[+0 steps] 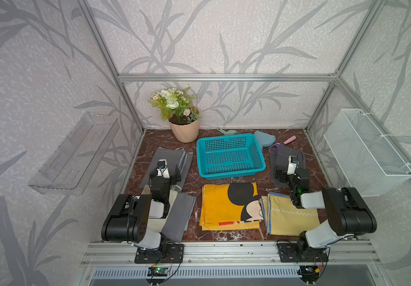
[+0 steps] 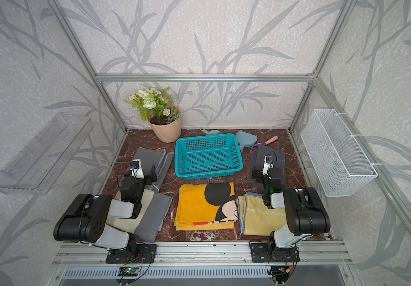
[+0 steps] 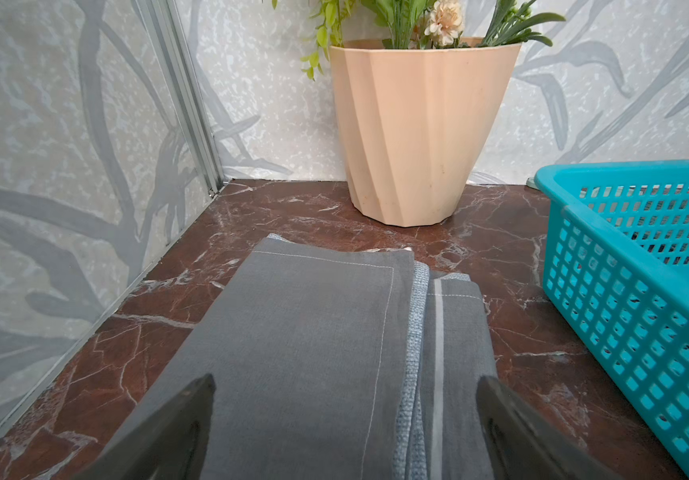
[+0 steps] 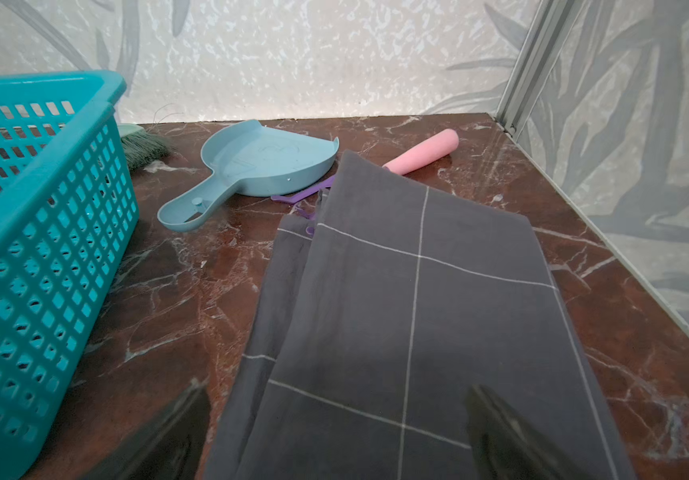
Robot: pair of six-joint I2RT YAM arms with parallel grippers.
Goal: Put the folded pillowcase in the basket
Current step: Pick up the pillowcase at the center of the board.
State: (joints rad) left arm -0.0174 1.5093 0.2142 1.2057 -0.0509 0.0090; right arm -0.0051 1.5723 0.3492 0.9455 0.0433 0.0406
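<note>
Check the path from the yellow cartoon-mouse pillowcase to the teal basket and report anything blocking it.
Nothing visible blocks it. In both top views the yellow pillowcase lies flat directly in front of the teal basket, with only a narrow strip of bare marble tabletop between them. The basket itself is empty.

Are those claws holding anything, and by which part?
Nothing is held: left gripper open over the plain grey cloth, right gripper open over the checked grey cloth.
</note>
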